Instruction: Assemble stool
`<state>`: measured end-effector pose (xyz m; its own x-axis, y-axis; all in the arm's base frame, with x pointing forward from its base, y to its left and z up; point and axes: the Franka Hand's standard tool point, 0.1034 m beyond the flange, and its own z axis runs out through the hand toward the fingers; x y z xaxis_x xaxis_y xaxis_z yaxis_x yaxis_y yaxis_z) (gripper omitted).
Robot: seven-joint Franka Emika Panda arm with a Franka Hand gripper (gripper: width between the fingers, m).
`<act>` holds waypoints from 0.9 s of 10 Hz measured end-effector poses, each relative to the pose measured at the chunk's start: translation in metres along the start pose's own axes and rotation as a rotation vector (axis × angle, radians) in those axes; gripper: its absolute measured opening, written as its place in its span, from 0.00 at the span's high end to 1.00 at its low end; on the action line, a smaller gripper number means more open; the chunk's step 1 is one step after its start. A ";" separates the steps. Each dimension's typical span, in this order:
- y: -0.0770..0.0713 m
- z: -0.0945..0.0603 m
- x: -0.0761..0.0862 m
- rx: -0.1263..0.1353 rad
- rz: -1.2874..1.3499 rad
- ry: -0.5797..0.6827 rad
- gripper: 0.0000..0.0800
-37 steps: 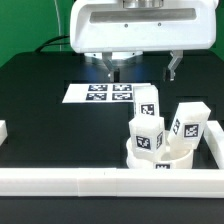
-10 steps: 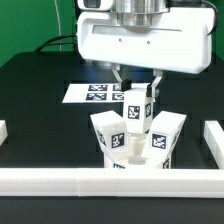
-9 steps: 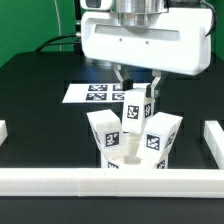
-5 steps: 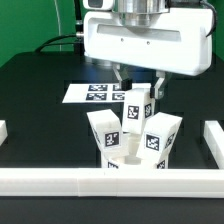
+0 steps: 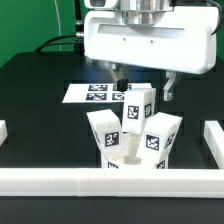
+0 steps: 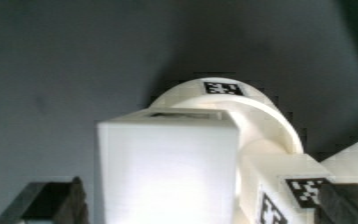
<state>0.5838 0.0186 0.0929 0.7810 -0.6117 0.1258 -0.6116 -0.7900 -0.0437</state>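
the stool [image 5: 135, 150] sits near the front of the black worktop [image 5: 40, 100], just behind the white front rail [image 5: 60, 181], with its seat [image 5: 131, 163] largely hidden by the three upright tagged legs [image 5: 104, 135]. the end effector [image 5: 142, 90] hangs spread wide, empty, its fingers [image 5: 168, 90] flanking the rear leg [image 5: 141, 105] without touching, and that leg covers part of the marker board [image 5: 95, 93]. in the wrist view a blurred white leg top [image 6: 176, 165] fills the lower middle of the picture, and two dark fingers are cut off at the edge.
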 end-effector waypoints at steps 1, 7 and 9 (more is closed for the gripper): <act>0.000 0.002 0.001 -0.001 0.000 0.007 0.19; 0.004 0.004 0.002 -0.004 0.001 0.005 0.44; 0.004 0.004 0.002 -0.004 0.001 0.006 0.58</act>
<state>0.5838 0.0139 0.0892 0.7795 -0.6125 0.1315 -0.6132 -0.7889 -0.0398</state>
